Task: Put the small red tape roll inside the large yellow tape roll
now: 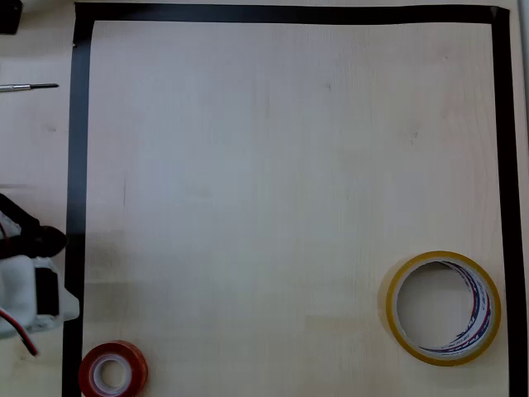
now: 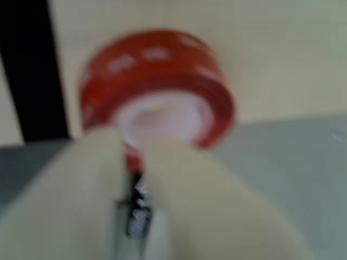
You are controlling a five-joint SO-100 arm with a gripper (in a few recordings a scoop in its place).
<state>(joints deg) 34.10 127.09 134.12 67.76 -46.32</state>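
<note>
Hovering close over the small glossy red tape roll (image 2: 157,89), my gripper (image 2: 135,146) looks nearly closed, its grip indeterminate; the large yellow tape roll (image 1: 444,308) lies well apart.

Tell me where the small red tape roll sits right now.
In the overhead view the small red tape roll lies at the bottom left, just inside the black tape border, far left of the large yellow tape roll.

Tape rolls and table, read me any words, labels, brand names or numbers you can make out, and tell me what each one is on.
No text can be read.
Large yellow tape roll: blue and red printed stripes on its inner core, too small to read.
Small red tape roll: pale marks on the outer face, too blurred to read.
Table: no writing.
</note>
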